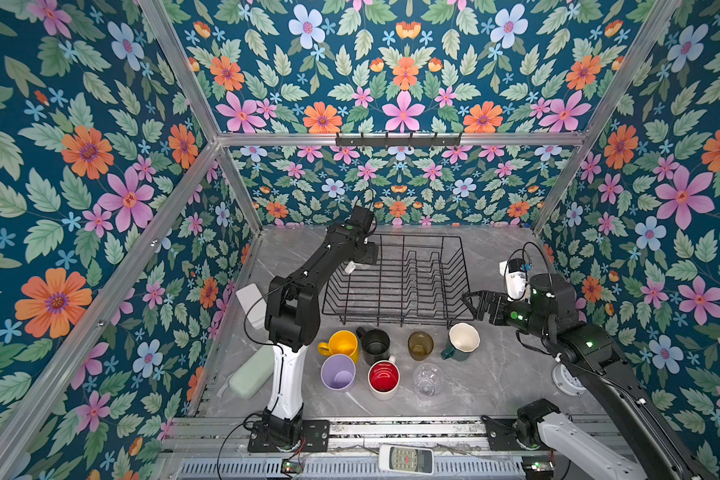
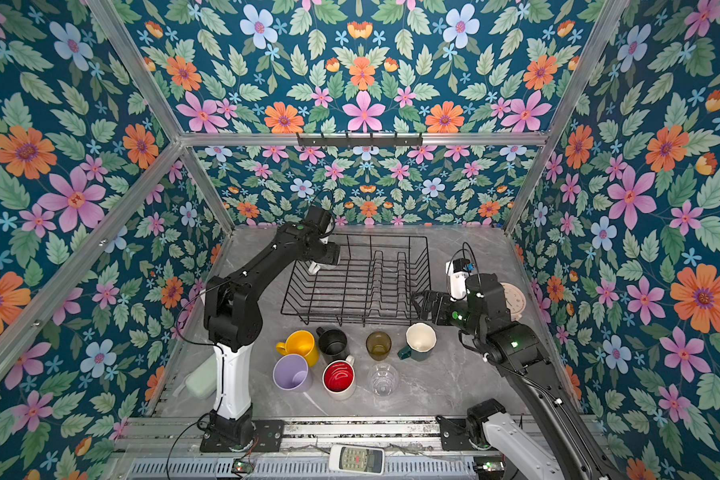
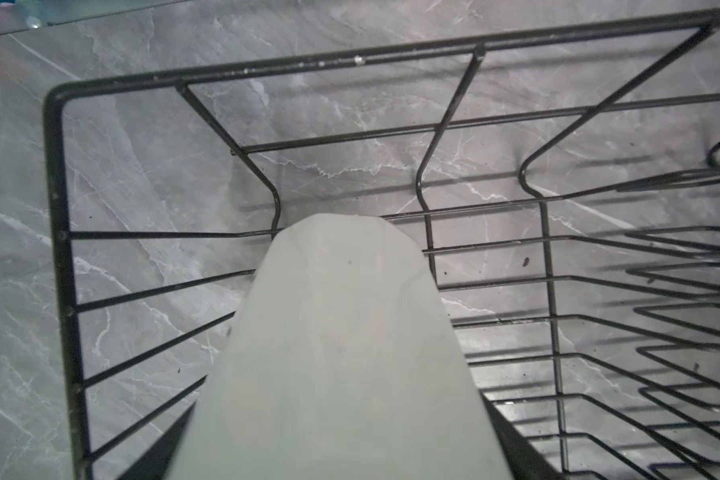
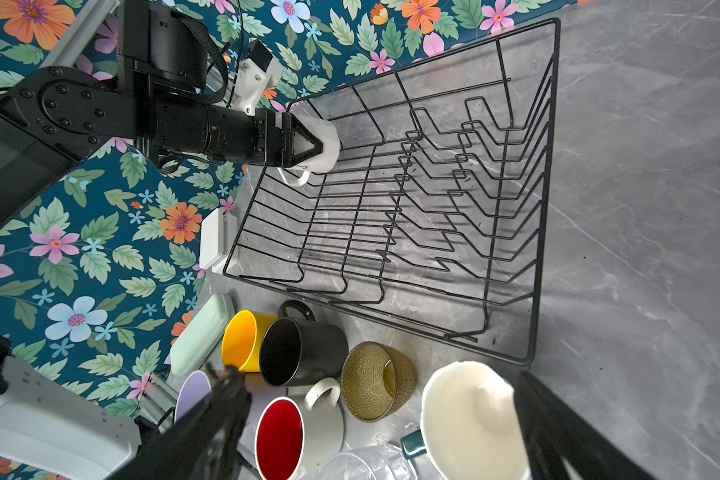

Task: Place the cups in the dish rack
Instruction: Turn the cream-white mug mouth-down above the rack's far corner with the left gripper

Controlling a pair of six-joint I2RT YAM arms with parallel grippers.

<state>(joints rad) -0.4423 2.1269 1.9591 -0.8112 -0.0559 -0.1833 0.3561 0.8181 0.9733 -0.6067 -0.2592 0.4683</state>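
7 cups (image 1: 384,376), lilac tumbler (image 1: 338,372) to green/white mug (image 1: 463,340), stand on table (image 1: 495,374) before dish rack (image 1: 420,236), unloaded. Right gripper (image 1: 472,305) hovers near green/white mug, jaws spread, empty. Farther: left gripper (image 4: 314,143) clamps white mug (image 4: 331,133) over rack's far-left corner, not yet released.

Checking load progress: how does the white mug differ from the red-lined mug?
The white mug is gripped by the left pincer over the dish rack; the red-lined mug stands free on the table in front of it. The red-lined mug shows its red inside; the white mug's mouth is hidden. Both are white outside, with handles.
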